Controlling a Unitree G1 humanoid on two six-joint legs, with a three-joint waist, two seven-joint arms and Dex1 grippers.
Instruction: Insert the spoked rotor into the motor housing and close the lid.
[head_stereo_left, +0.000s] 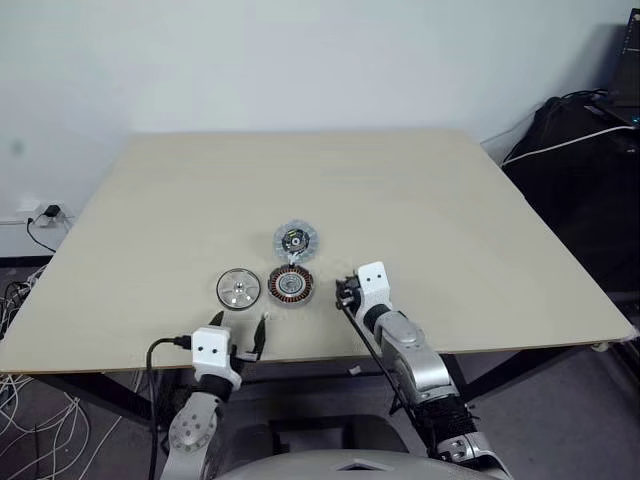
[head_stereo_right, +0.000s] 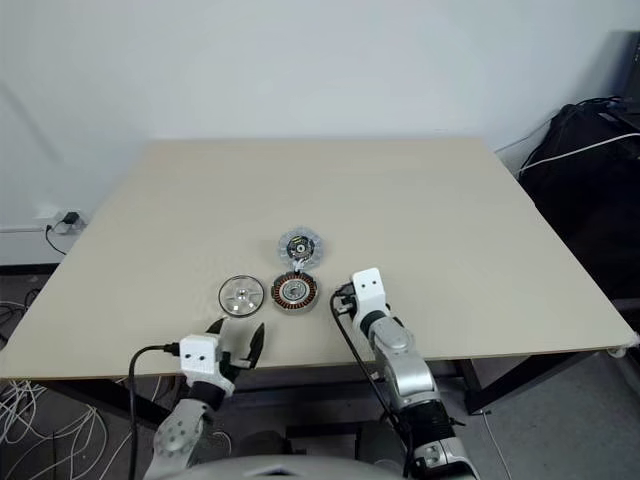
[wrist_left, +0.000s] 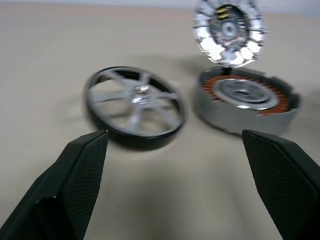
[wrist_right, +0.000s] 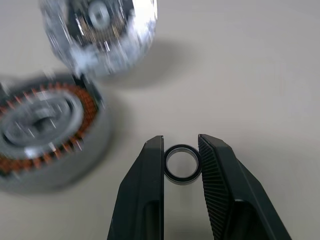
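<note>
Right wrist view: right tool (wrist_right: 181, 150) pinches a small black ring (wrist_right: 182, 163); left tool (wrist_left: 175, 145) gapes empty. Thin grip; the ring may slip, landing at three o'clock of the motor housing (head_stereo_left: 291, 285).

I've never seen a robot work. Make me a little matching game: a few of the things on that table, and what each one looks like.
Things:
1. spoked wheel
2. housing
3. lid
4. small ring

Looks:
A. copper windings inside
B. between the right gripper's black fingers
C. ribbed rim, dark centre
D. nearest the left gripper, black rim

Pairs: 1-D, 2-A, 3-C, 4-B
</note>
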